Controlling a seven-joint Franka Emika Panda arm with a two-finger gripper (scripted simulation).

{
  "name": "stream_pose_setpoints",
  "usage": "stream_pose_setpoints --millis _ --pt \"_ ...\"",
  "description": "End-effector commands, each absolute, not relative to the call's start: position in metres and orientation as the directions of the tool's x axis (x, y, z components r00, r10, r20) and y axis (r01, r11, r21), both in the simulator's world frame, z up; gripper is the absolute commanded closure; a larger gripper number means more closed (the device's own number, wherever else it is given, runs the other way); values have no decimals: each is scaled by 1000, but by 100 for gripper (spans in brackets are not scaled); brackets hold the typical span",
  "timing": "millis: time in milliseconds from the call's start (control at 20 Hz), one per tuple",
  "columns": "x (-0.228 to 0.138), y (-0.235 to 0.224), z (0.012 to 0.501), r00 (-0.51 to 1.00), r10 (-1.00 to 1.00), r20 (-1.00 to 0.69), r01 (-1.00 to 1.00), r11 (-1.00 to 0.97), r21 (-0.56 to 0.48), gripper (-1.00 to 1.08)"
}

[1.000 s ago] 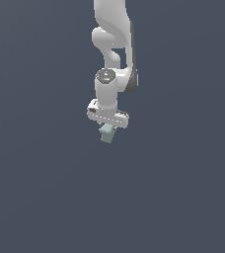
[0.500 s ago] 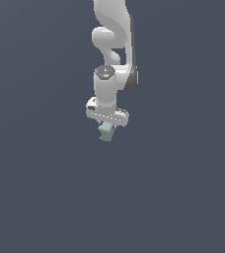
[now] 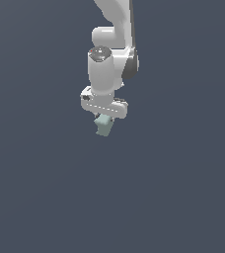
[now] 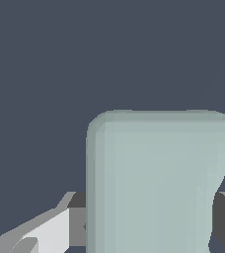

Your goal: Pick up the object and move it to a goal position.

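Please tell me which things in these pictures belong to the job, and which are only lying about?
Belongs to the job:
- the block, pale grey-green, held between the fingers
- the hand, closed on the block
- the arm, white, carrying the hand

Only lying about:
- nothing; only a plain dark background shows in both views

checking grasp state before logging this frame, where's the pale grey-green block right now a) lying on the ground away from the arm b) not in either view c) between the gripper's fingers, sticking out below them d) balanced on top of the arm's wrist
c, the object sits directly under the gripper in the exterior view, and the wrist view shows the block filling the space between the two dark finger pads.
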State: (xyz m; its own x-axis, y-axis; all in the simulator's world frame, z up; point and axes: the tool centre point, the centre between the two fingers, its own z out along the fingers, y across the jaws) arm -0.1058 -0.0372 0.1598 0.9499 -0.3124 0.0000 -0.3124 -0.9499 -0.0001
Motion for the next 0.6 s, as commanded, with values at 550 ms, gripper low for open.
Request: stream_pose_setpoints --millis 550 --pt "-87 -61 290 950 -313 1 -313 -950 0 108"
